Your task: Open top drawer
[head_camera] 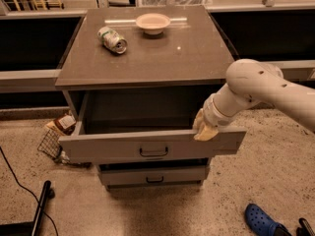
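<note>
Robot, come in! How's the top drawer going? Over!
Gripper at front rim of top drawer, right end. Drawer pulled well out, inside showing. Can and bowl up on cabinet top, not in the way.

tool (205, 131) at top drawer (113, 149) rim, part hidden; arm (266, 85) cut off rt edge, blue clog (263, 221) btm.

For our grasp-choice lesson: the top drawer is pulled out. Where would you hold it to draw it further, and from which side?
Take the dark handle, central on the top drawer, from the front: it stands off the flat face, and a central pull likely stays even. The gripper is at the drawer front's upper rim, near its right end.
</note>
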Controlling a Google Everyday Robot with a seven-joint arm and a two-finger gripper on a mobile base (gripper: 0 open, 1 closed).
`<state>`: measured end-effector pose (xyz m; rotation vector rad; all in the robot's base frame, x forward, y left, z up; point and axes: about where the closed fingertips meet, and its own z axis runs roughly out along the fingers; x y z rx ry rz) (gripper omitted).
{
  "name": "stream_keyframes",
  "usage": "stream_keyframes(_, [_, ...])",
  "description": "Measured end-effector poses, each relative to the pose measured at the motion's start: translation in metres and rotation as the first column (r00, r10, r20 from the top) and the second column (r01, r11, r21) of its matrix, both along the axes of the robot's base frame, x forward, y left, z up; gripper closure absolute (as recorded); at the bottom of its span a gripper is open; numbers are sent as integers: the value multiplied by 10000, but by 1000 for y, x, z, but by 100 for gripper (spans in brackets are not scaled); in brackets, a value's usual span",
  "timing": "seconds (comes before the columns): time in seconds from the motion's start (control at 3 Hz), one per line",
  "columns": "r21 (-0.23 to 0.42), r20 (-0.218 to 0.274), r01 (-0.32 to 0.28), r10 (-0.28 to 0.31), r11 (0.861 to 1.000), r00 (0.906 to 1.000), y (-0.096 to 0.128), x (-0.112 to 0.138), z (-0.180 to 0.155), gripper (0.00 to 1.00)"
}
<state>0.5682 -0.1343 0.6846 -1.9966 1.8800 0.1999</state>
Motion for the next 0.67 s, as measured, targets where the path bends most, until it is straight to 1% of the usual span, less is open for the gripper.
stream_keyframes(0.33, [105, -158, -214, 216, 9997, 9996, 2, -4, -2, 16])
stream_keyframes(0.67, [32, -526, -639, 640, 9980, 9966, 12, -11, -10, 0])
